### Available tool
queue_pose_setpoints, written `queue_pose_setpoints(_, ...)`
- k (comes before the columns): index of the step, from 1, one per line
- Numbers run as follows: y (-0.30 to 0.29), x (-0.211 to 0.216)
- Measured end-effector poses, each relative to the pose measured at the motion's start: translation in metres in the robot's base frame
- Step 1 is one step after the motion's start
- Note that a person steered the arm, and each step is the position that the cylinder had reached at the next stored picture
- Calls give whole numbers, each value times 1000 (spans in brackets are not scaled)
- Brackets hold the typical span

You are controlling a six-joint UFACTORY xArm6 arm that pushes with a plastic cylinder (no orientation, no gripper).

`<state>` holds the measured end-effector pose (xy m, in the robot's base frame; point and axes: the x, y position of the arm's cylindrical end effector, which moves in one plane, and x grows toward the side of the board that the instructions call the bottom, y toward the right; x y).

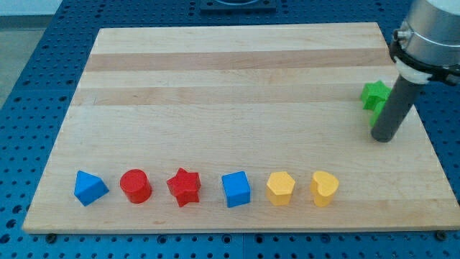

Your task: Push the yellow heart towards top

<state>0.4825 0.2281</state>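
Yellow heart sits at the row's right end, near the view's bottom edge. My tip, bare rod holding nothing, rests beside the green blocks. Risk: off-centre contact spins the heart sideways, or I clip the yellow hexagon.

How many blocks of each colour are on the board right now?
Blue: 2, a triangle-like block and a cube
Red: 2, a cylinder and a star
Yellow: 2, a hexagon-like block and the yellow heart
Green: 2, a star and a block partly hidden behind my tip
Total: 8
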Motion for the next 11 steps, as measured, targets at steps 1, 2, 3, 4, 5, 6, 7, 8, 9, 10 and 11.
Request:
queue_pose_setpoints(1,7,-1)
queue_pose_setpoints(2,7,-1)
queue_pose_setpoints(3,4,48)
queue_pose_setpoints(4,-21,105)
queue_pose_setpoints(5,-72,135)
queue_pose_setpoints(6,-106,135)
queue_pose_setpoints(7,-119,124)
queue_pose_setpoints(8,-119,104)
queue_pose_setpoints(9,-123,84)
queue_pose_setpoints(10,-123,64)
queue_pose_setpoints(11,-123,49)
